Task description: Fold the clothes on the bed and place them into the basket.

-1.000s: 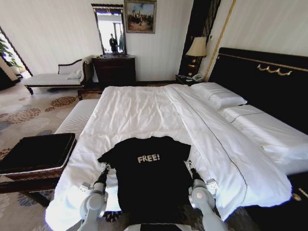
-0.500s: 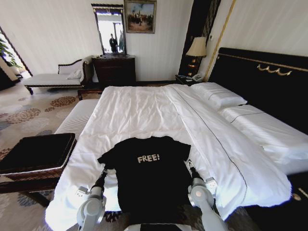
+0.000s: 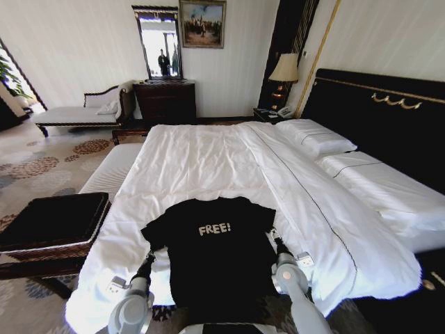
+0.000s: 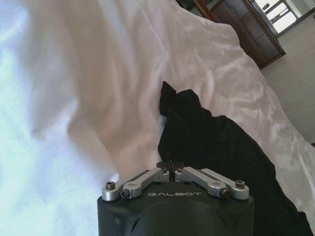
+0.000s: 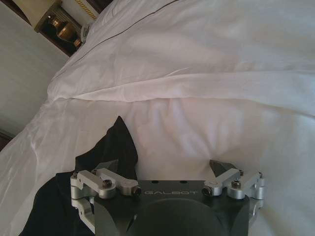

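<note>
The black T-shirt (image 3: 215, 257) with white "FREE!" lettering lies flat at the foot of the white bed (image 3: 208, 160), its hem hanging over the edge. At the shirt's left side edge, below the sleeve, sits my left gripper (image 3: 148, 256). The left wrist view has that gripper (image 4: 170, 166) shut, its tips against the dark cloth (image 4: 216, 142); I cannot tell if any cloth is pinched. My right gripper (image 3: 277, 243) rests at the shirt's right edge. It stands open (image 5: 165, 164), with the sheet and a corner of the shirt (image 5: 113, 147) in front. The black basket (image 3: 49, 247) stands on a dark wooden bench to the left of the bed.
A white-cushioned bench (image 3: 111, 170) runs along the bed's left side beyond the basket. Pillows (image 3: 316, 136) and a black headboard (image 3: 375, 118) are at the right. A nightstand with a lamp (image 3: 284, 69), a dresser (image 3: 165, 101) and a chaise (image 3: 80, 111) line the far wall.
My left arm has drawn back toward me along the shirt's left edge. The right arm has shifted only slightly. The shirt lies as before.
</note>
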`<state>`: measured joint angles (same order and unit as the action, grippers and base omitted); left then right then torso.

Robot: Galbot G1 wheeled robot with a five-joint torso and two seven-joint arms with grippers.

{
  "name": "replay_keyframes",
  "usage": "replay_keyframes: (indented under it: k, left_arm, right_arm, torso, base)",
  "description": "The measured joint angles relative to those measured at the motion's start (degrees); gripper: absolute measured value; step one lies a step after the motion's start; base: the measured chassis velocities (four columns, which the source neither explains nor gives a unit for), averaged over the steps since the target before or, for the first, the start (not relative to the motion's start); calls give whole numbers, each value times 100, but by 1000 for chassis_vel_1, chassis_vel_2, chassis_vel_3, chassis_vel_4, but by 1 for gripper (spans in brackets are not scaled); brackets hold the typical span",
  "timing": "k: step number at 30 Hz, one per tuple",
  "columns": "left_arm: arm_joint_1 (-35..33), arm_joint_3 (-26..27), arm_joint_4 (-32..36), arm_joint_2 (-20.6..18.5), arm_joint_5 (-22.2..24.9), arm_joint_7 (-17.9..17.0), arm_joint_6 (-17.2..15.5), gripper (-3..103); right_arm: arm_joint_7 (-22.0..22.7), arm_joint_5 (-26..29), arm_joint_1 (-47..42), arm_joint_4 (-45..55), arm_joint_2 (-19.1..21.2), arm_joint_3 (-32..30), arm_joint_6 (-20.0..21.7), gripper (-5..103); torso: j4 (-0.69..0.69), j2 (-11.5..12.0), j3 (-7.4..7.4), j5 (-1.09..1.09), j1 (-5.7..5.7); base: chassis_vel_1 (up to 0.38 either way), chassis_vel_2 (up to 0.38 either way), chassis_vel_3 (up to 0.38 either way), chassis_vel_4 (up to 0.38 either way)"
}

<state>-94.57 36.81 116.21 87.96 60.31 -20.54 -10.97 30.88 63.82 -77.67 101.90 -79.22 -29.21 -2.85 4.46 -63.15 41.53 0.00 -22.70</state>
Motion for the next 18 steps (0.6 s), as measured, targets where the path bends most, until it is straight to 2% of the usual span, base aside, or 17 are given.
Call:
replay_keyframes:
  k: [5,8,12,15,18]
  left_arm:
    - [-64,-94,50,-94,151,-231,-226,0]
    - [-115,-92,89,-126,169,-250,-258,0]
    - [-238,41,305,-171,79,-160,-207,22]
    - [-328,109,471,-183,-74,-104,-133,26]
    - [-454,301,814,-244,-386,-20,33,43]
  right_arm:
    - [-9,-49,194,-169,54,34,7,100]
    - [-19,-98,332,-292,111,97,13,100]
    - [-101,-162,646,-674,271,294,16,100]
    - [-144,-165,774,-832,326,354,16,100]
    - [-247,-34,1081,-1139,403,403,29,100]
  torso:
    - [0,0,0,-1,0]
    - [1,0,0,0,0]
    - [0,0,0,-1,0]
    - [0,0,0,-1,0]
    - [-1,0,0,0,0]
  base:
    - [0,0,0,0]
    - [0,0,0,0]
    - [0,0,0,0]
    - [0,0,0,0]
    - [0,0,0,0]
